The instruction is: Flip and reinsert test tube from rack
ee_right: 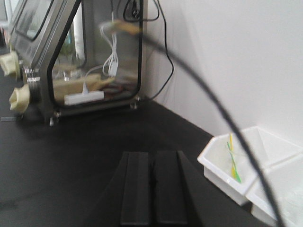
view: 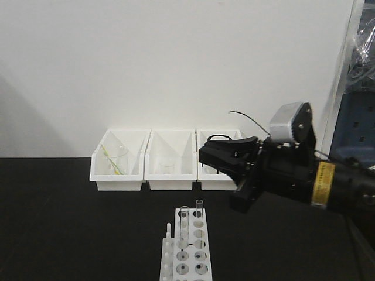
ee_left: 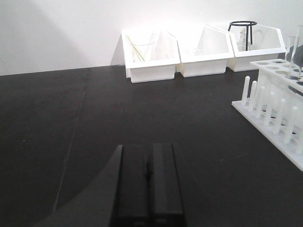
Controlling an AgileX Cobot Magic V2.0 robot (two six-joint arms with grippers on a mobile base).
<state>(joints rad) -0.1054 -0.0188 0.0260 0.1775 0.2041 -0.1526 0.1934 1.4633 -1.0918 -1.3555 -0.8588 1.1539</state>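
The white rack (view: pixel 186 260) with round holes and side pegs lies at the bottom centre of the front view. Two clear test tubes (view: pixel 184 225) (view: pixel 199 213) stand upright in its far holes. My right gripper (view: pixel 203 155) hovers above and behind the rack, pointing left, with its jaws together and nothing between them. In the right wrist view it (ee_right: pixel 152 158) is shut over the black table. My left gripper (ee_left: pixel 149 151) is shut and empty, low over the table, left of the rack (ee_left: pixel 272 111). The tubes (ee_left: pixel 297 52) show at the left wrist view's right edge.
Three white open-front bins (view: pixel 117 182) stand along the back wall. The left one holds a beaker with a yellow-green stick (view: pixel 114 159), the right one a black ring stand (ee_left: pixel 242 24). A glass-fronted box (ee_right: pixel 71 56) stands at the table's far left. A blue cabinet (view: pixel 354 126) is at the right.
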